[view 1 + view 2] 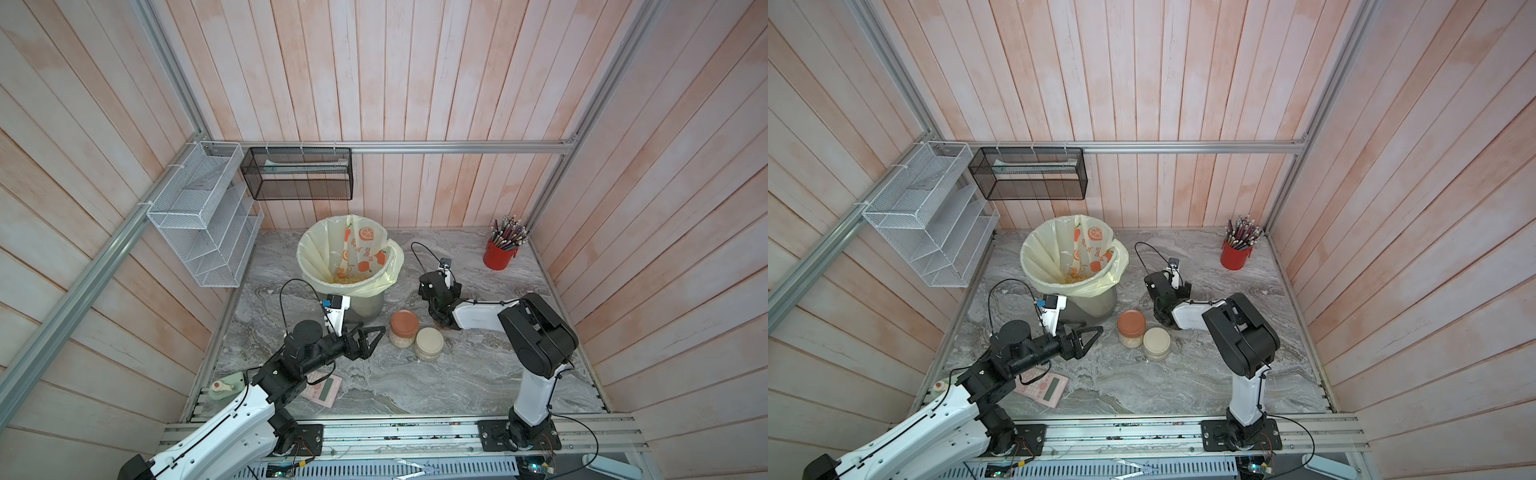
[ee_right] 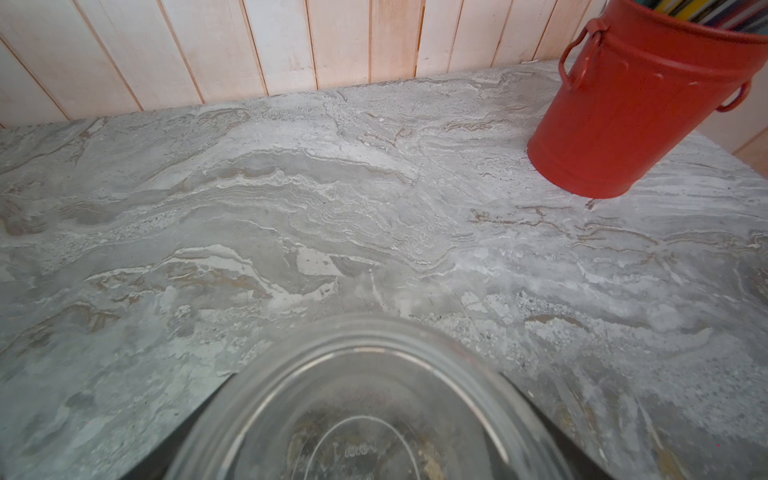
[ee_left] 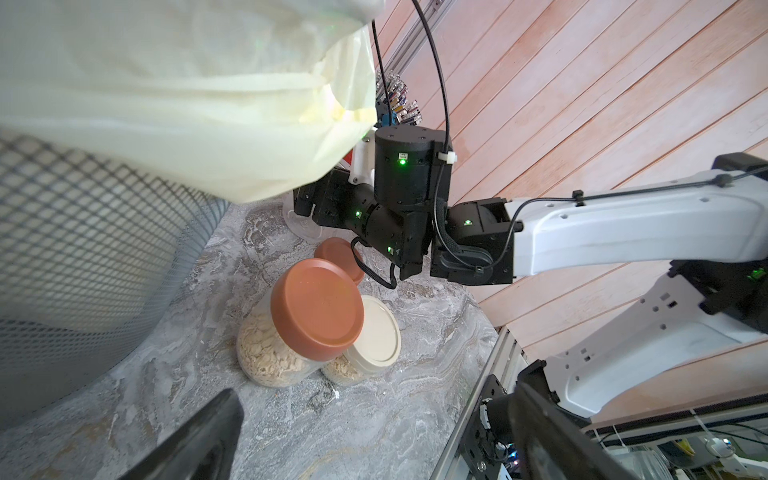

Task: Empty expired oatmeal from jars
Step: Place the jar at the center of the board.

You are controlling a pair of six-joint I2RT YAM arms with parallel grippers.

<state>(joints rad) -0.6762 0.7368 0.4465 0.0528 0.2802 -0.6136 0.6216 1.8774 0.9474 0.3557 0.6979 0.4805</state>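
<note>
Two shut jars stand side by side in the middle of the table. One has a terracotta lid [image 1: 404, 323] [image 3: 316, 307] and holds oatmeal [image 3: 270, 357]; the other has a cream lid [image 1: 429, 340] [image 3: 376, 334]. My left gripper [image 1: 368, 337] [image 3: 374, 440] hovers open just left of them, with nothing between its fingers. My right gripper [image 2: 361, 409] [image 1: 427, 291] is low over the table, right of the bin, shut on a third jar [image 2: 365, 415] that is clear, lidless and empty. A loose terracotta lid [image 3: 337, 257] lies under the right wrist.
The grey mesh bin [image 1: 365, 305] with its cream orange-print liner [image 1: 332, 249] stands behind the left gripper, with loose grains [image 1: 349, 277] at its bottom. A red pencil cup [image 1: 498, 254] [image 2: 623, 108] is at the back right. A pink calculator [image 1: 325, 388] lies under the left arm.
</note>
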